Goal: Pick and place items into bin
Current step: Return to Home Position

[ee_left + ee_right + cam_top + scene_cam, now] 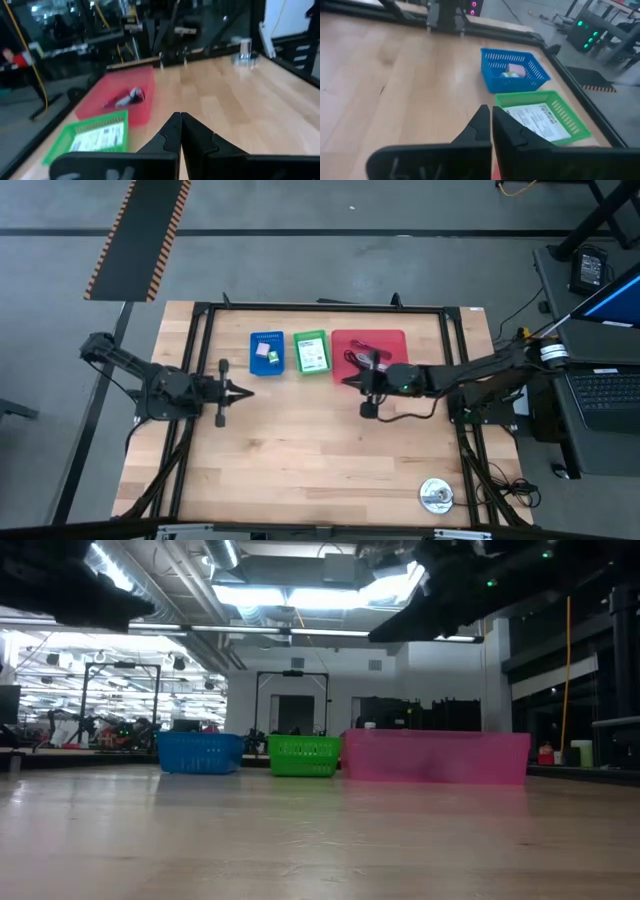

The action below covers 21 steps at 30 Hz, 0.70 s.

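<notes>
Wood table (300, 470) is carrying blue bin (267, 371), green bin (310, 335), red bin (392, 340) at upper centre, items (312, 356) lying inside. L gripper (240, 392) and R gripper (347, 381) are showing fingers together, empty. R gripper is hovering at red bin's lower-left corner: low swing risks clipping wall, spilling cable (358, 358).

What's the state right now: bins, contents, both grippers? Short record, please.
blue bin: green-white piece inside
green bin: white printed packet inside
red bin: cable loops inside
left gripper: shut, empty, raised over the table in front of the blue bin
right gripper: shut, empty, raised by the red bin's near edge
other: round silver object at the table's near right corner
</notes>
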Tool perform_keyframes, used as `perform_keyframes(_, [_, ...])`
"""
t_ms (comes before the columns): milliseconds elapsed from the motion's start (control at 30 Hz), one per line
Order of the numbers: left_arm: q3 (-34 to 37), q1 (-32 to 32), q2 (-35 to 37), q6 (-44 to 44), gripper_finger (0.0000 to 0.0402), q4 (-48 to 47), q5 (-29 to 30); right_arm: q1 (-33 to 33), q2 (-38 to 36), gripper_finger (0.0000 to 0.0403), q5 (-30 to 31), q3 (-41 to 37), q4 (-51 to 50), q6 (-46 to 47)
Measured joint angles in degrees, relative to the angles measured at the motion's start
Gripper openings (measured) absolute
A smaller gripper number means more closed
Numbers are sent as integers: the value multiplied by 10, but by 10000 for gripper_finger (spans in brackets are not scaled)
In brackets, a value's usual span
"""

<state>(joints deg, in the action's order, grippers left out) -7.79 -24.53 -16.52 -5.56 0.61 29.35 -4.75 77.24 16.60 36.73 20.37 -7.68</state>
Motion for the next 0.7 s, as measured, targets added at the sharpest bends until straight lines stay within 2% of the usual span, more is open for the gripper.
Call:
perform_keyframes(100, [0,11,47,-23,3,-13,-28,5,-30,0,-11,-21,-2,1])
perform_keyframes(267, [0,43,103,-29,3,-49,-79,29,-70,0,-98,-60,54,13])
perform_keyframes(333, [0,57,117,-29,3,-59,-91,38,-79,0,-115,-78,70,17])
perform_keyframes(433, [5,81,128,-29,3,-52,-114,47,-89,0,-118,-99,95,17])
perform_keyframes(700, [74,153,142,-35,3,36,-192,53,-105,0,-131,-111,98,25])
